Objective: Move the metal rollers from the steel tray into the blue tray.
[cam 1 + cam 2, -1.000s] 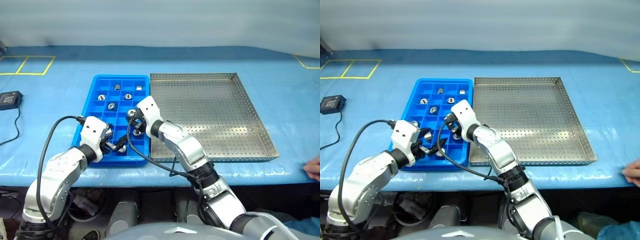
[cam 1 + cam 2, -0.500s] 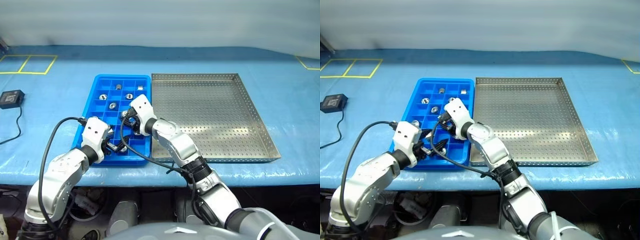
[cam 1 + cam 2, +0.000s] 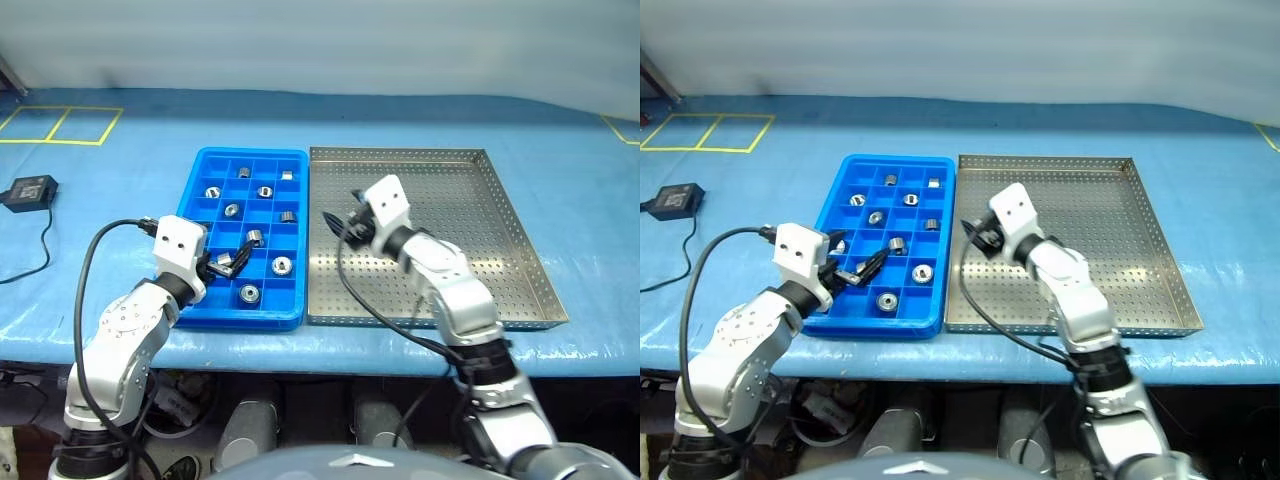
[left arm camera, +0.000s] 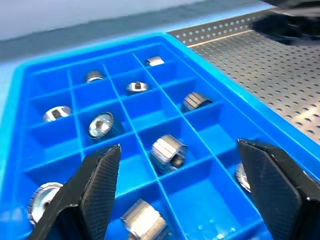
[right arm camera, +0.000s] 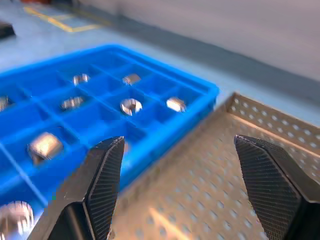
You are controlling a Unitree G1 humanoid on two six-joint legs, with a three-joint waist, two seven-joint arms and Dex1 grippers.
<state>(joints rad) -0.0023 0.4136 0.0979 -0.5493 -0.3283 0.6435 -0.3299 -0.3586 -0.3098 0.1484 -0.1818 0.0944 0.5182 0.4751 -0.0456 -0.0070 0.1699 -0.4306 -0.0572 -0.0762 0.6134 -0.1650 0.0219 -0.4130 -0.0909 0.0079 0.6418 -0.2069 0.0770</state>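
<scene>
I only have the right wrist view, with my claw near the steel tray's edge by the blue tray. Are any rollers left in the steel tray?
Observer: All the rollers I see lie in the blue tray. The steel tray shows bare dotted floor.
Operator: Where's the left claw?
Observer: The left claw hovers over the blue tray's near compartments, open and holding nothing.
Operator: And mine, from above?
Observer: The right claw is open and empty over the steel tray's left side.

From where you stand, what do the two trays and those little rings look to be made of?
Blue tray: probably moulded plastic, an even bright colour with a soft sheen. Steel tray: bare metal sheet, grey, reflective, punched with holes. Rings: polished metal, mirror-bright glints.
</scene>
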